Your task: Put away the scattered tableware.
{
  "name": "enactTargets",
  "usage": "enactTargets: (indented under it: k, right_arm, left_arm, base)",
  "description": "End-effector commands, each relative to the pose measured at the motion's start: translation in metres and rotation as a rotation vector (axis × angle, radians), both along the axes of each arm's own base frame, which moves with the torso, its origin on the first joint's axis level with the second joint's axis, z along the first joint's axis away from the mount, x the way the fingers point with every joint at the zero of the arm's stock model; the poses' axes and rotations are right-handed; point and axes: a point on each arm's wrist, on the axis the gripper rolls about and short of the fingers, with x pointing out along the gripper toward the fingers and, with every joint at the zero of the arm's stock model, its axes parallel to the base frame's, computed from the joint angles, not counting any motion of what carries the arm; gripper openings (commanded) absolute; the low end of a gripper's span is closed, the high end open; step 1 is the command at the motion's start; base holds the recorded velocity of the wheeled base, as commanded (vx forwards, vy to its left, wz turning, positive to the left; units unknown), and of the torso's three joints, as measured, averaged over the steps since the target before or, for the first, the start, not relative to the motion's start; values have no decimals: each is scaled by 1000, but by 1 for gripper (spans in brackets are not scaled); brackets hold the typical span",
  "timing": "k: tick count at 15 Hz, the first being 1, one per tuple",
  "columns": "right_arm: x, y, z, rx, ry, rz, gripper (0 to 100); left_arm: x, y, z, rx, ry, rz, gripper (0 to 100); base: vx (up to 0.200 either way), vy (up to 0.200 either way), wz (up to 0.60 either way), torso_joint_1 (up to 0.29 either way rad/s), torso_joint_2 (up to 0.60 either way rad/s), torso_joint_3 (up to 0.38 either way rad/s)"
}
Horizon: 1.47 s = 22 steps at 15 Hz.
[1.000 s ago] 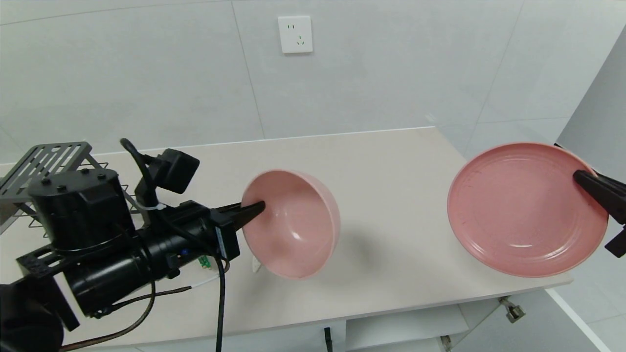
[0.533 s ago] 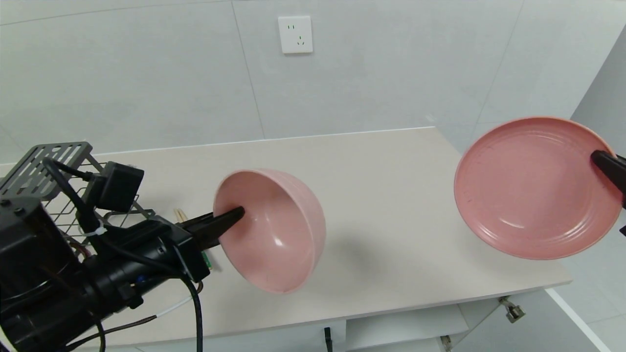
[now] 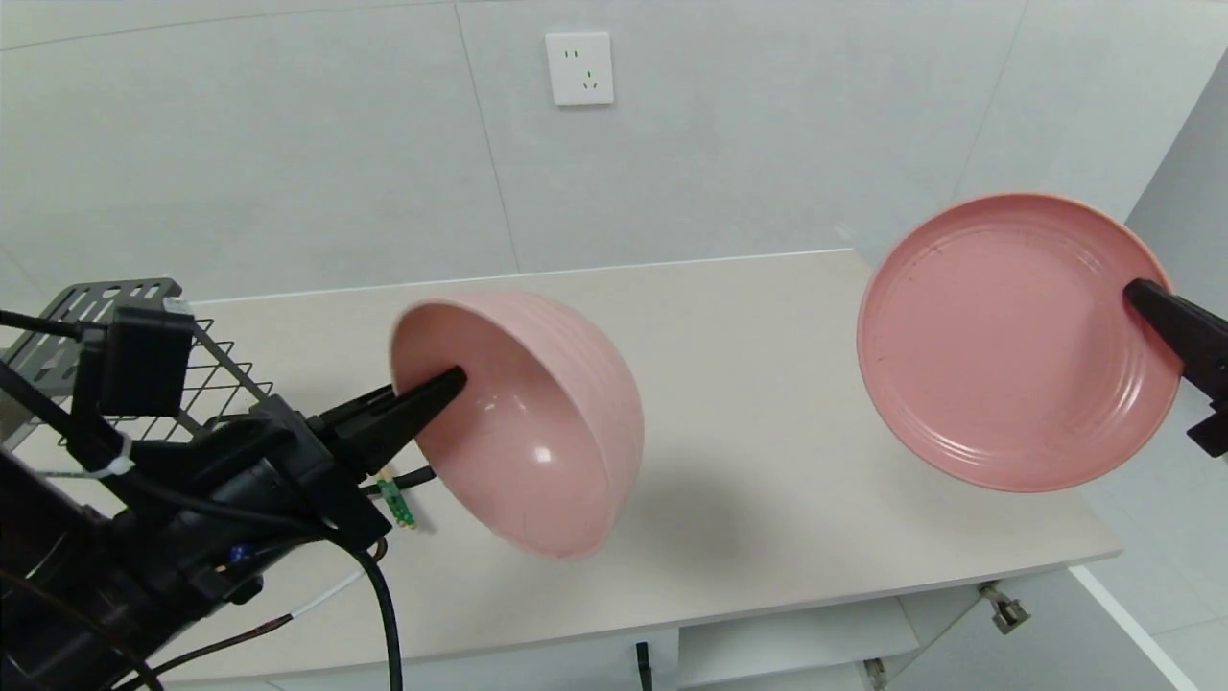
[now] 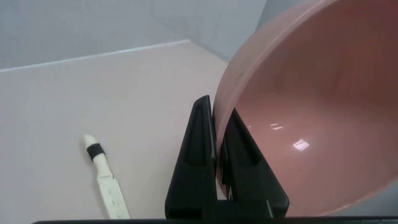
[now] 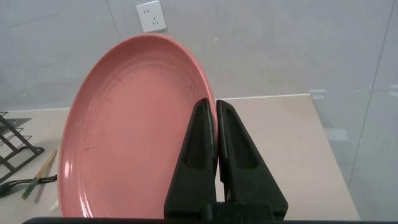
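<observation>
A pink bowl (image 3: 537, 422) hangs tilted on its side above the beige countertop (image 3: 748, 403), and my left gripper (image 3: 451, 382) is shut on its rim. In the left wrist view the fingers pinch the bowl (image 4: 311, 124) wall at my left gripper (image 4: 217, 124). A pink plate (image 3: 1007, 341) is held up on edge over the counter's right end, with my right gripper (image 3: 1137, 293) shut on its rim. The right wrist view shows the plate (image 5: 130, 130) clamped in my right gripper (image 5: 215, 109). A white spoon handle (image 4: 106, 177) lies on the counter below the bowl.
A dark wire dish rack (image 3: 125, 336) stands at the counter's left end, also seen as the rack (image 5: 15, 146) edge. Chopsticks (image 5: 38, 174) lie beside it. A wall socket (image 3: 579, 67) sits on the tiled wall behind. The counter ends on the right near the plate.
My left gripper has lifted the bowl up and drawn it left, toward the rack. My right gripper has raised the plate higher and tipped it more upright.
</observation>
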Motion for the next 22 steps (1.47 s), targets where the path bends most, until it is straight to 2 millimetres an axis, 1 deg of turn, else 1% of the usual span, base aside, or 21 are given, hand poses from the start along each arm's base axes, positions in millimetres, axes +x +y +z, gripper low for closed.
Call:
enactTargets:
  k: [1, 2, 3, 4, 5, 6, 8, 11, 13, 15, 16, 18, 22]
  right_arm:
    - [2, 2, -6, -28, 22, -1, 0]
    - [3, 2, -5, -57, 7, -14, 0]
    - [2, 2, -4, -72, -12, -17, 0]
    - [0, 4, -3, -81, -37, -7, 0]
    - [0, 5, -2, -105, -72, -14, 0]
    - [1, 5, -2, -126, -95, -27, 0]
    - [3, 6, -5, -147, -133, -43, 0]
    - [7, 6, -8, -154, -112, -44, 0]
    - [7, 6, -9, -155, -109, -43, 0]
    - [6, 6, -8, -156, -113, -44, 0]
    - [6, 6, -8, -155, -113, -45, 0]
    - [7, 6, -9, -157, -109, -43, 0]
    - [7, 6, -9, -156, -108, -45, 0]
  left_arm:
    - [1, -1, -1, -44, -3, 14, 0]
    - [1, 0, -2, -49, -1, 52, 0]
    - [2, 1, -1, -52, -2, 148, 0]
    - [-1, -4, -3, -42, 15, 265, 0]
    - [-8, -11, -6, -23, 35, 261, 0]
    - [-8, -11, -11, 21, 47, 263, 0]
    - [-1, -17, -17, 146, -17, 281, 0]
    - [9, -26, -19, 147, -121, 260, 0]
    - [19, -34, -29, 164, -124, 214, 0]
    - [23, -37, -24, 166, -154, 216, 0]
    - [22, -37, -19, 168, -186, 221, 0]
    - [21, -36, -18, 169, -192, 224, 0]
    - [19, -35, -17, 177, -200, 227, 0]
  base:
    - [0, 0, 0, 0, 0, 0]
    - [0, 0, 0, 0, 0, 0]
    - [0, 0, 0, 0, 0, 0]
    - [0, 0, 0, 0, 0, 0]
    - [0, 0, 0, 0, 0, 0]
    - [0, 0, 0, 0, 0, 0]
    - [0, 0, 0, 0, 0, 0]
    - [0, 0, 0, 0, 0, 0]
    - [0, 0, 0, 0, 0, 0]
    - [0, 0, 0, 0, 0, 0]
    - [0, 0, 0, 0, 0, 0]
    - [0, 0, 0, 0, 0, 0]
    - [-200, 0, 0, 1, 6, 0]
